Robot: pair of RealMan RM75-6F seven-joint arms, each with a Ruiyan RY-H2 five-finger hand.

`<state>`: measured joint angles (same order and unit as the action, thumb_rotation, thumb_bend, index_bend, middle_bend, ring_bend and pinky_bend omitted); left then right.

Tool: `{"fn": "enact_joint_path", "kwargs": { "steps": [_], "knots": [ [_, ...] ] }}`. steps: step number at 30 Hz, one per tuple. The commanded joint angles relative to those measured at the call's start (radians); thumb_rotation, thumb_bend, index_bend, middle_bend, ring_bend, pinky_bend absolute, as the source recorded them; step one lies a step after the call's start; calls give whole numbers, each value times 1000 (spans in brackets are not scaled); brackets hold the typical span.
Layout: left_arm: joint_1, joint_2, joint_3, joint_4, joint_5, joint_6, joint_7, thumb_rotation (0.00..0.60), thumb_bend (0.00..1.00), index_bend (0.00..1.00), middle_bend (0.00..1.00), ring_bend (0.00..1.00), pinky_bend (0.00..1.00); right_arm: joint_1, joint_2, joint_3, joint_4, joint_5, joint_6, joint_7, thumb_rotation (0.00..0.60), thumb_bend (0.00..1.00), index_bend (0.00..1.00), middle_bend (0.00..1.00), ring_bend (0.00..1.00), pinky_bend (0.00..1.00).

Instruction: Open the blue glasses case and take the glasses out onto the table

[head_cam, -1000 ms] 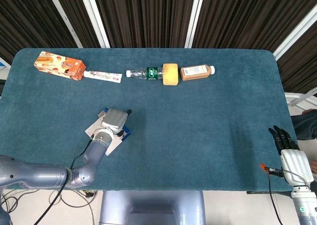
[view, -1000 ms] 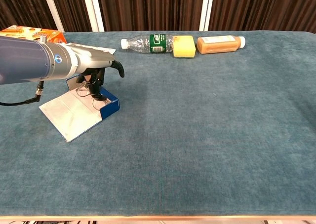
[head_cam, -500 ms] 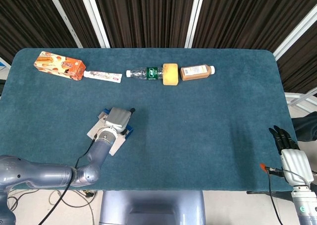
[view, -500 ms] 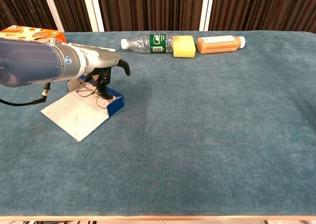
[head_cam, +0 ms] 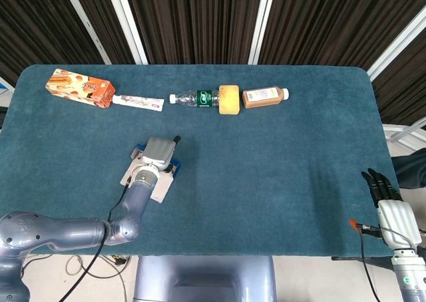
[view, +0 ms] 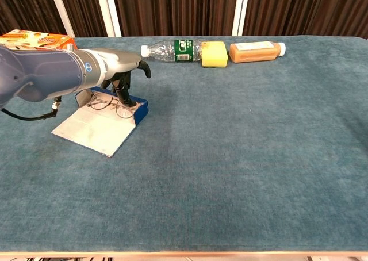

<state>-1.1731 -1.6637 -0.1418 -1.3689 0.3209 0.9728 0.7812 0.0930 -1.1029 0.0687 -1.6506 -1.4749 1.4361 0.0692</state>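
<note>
- Blue glasses case (view: 137, 107) lies open on the table (view: 241, 157), at about 8 o'clock from table centre in the head view; pale lid interior (view: 95, 131) is spread flat toward the near edge.
- Glasses (view: 112, 104) sit in the case tray, thin wire frame, lenses visible in the chest view.
- Left hand (head_cam: 158, 153) is over the case, dark fingers (view: 122, 90) reaching down into the tray at the glasses. Whether the fingers actually pinch the frame cannot be told; contact point too small and partly hidden.
- Right hand (head_cam: 393, 212) rests at the table's edge, roughly 4 o'clock in the head view, well apart from everything; fingers extended, grasping nothing.
- Far edge, 10 to 1 o'clock: orange snack box (head_cam: 80, 88), toothpaste tube (head_cam: 138, 102), clear water bottle (head_cam: 194, 98), yellow sponge (head_cam: 229, 100) touching the bottle, brown drink bottle (head_cam: 265, 96) just beside the sponge.
</note>
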Motion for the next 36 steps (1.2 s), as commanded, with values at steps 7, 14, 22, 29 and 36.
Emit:
{"fn": "enact_joint_path", "kwargs": {
  "steps": [7, 14, 22, 29, 36],
  "knots": [
    [1, -41, -33, 94, -12, -3, 7, 600, 293, 166, 947, 660, 722, 2, 0, 2, 0, 3, -3, 4, 600, 215, 0, 0, 0, 213],
    [5, -59, -52, 137, -7, -7, 12, 600, 293, 172, 947, 660, 722, 3, 0, 2, 0, 3, -5, 7, 600, 215, 0, 0, 0, 213],
    [15, -74, -65, 164, -6, -11, 24, 600, 292, 177, 946, 660, 722, 2, 0, 2, 0, 5, -5, 8, 600, 215, 0, 0, 0, 212],
    [27, -75, -73, 170, 0, -13, 30, 600, 292, 177, 939, 658, 721, 2, 1, 2, 0, 6, -5, 8, 600, 215, 0, 0, 0, 213],
    [57, -27, -77, 109, 20, -8, 17, 600, 238, 183, 933, 658, 721, 0, 1, 2, 1, 3, -1, 8, 600, 215, 0, 0, 0, 213]
  ]
}}
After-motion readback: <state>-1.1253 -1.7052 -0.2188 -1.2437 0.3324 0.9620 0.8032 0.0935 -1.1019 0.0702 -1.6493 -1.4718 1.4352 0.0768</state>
